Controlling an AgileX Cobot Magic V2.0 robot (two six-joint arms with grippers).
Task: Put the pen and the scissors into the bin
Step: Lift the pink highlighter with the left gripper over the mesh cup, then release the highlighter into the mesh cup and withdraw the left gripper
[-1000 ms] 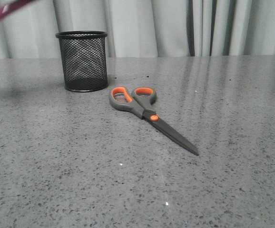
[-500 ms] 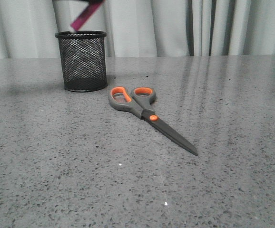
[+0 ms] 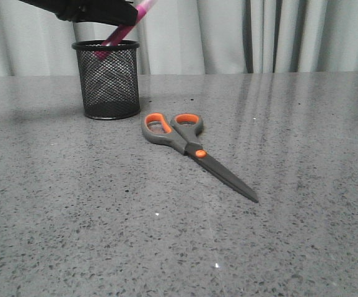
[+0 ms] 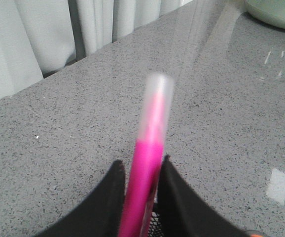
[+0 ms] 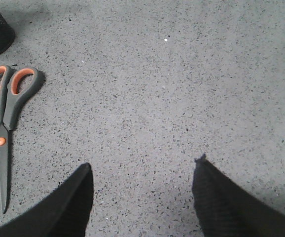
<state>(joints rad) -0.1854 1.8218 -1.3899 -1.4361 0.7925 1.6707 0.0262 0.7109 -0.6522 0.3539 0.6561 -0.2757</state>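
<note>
Magenta pen (image 3: pixel 122 29) is pinched in your L gripper (image 4: pixel 141 185), jaws closed on the barrel w/ the whitish cap end sticking up and away. It's tilted, lower tip already inside the rim of the bin (image 3: pixel 106 80) in the front view. Pen looks light, stiff, smooth plastic, so it's prob a bit slippery; a mid-barrel grip like you have is fine, and it should just slide down the mesh once released. Bin is light wire mesh, so avoid nudging the rim or it may tip or skid on the stone-look table (image 3: pixel 74 223).

Scissors (image 3: pixel 191 148) lie flat and closed near the bin, to its right, handles toward it, blades pointing toward the camera. They're heavier, rigid, thin against the table, so hard to get under. Best hold is prob across the handle neck near the orange pivot, not the tapering blades. R gripper (image 5: pixel 142 197) hangs part open, empty, above bare table w/ scissors off to one side.
</note>
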